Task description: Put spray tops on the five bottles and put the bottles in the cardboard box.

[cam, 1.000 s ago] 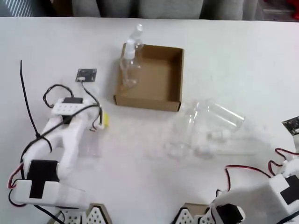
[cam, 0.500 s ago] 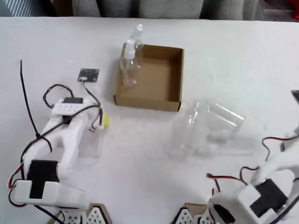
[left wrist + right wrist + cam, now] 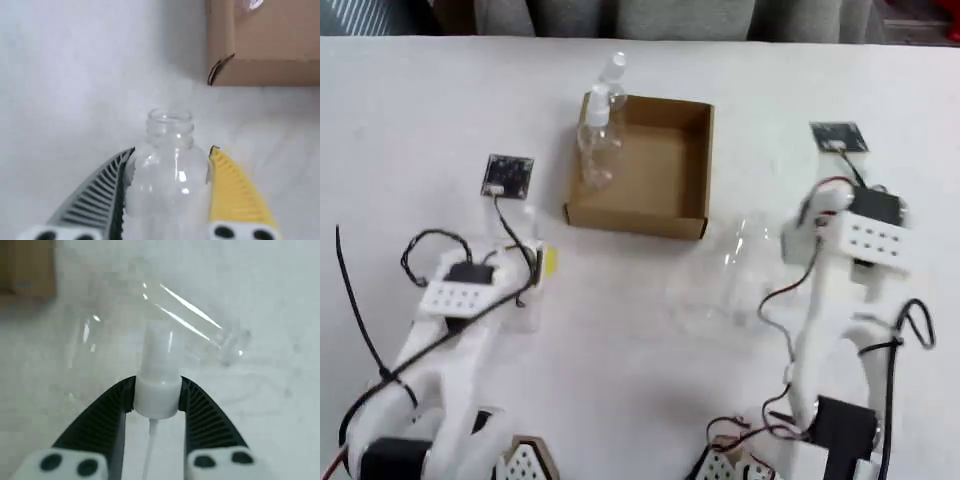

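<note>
My left gripper (image 3: pixel 170 172) is shut on a clear open-necked bottle (image 3: pixel 170 160), its grey and yellow fingers on either side of the body. In the high view this gripper (image 3: pixel 534 268) sits left of the cardboard box (image 3: pixel 665 205). My right gripper (image 3: pixel 156 396) is shut on a white spray top (image 3: pixel 157 375), its thin tube hanging down, above clear bottles (image 3: pixel 185 315) lying on the table. Two bottles with spray tops (image 3: pixel 597 135) stand at the box's far left corner.
The right arm (image 3: pixel 860 235) stands right of the lying clear bottles (image 3: pixel 735 262). The box's near wall and corner (image 3: pixel 260 70) lie just beyond the held bottle. Red and black cables trail beside both arms near the table's front edge.
The right arm has swung from the near right corner up beside the lying bottles. The left arm's body has drawn back toward the front edge, its gripper staying put.
</note>
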Motion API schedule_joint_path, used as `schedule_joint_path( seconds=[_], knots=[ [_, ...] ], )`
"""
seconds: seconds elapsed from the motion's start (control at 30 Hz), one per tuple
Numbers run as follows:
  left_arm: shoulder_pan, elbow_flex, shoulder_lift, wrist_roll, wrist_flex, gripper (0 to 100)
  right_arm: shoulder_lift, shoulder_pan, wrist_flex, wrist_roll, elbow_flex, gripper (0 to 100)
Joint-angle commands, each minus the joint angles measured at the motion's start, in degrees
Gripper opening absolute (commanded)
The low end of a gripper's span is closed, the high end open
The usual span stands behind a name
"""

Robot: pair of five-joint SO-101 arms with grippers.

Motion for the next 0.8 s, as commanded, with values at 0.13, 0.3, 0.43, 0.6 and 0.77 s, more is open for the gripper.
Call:
schedule_joint_path(
  seconds=[0.13, 0.3, 0.43, 0.6, 0.77],
  knots=[
    [0.7, 9.8, -16.6, -0.1, -12.8, 3, -13.3, -14.5, -13.5, -10.5, -0.4, 2.1],
    [0.9, 16.9, -24.9, -0.1, -20.5, 3, -20.5, -19.3, -29.1, -10.5, -0.1, 2.1],
    [1.0, 20.8, -30.3, -0.1, -25.8, 2, -23.4, -23.3, -38.2, -10.9, -0.1, 2.2],
    [3.1, 24.0, -34.9, 0.0, -30.6, 2, -25.5, -30.1, -44.6, -10.9, -0.5, 2.2],
    [7.1, 31.8, -39.8, 0.0, -41.7, 2, -27.9, -37.5, -50.0, -11.2, -0.3, 2.2]
  ],
)
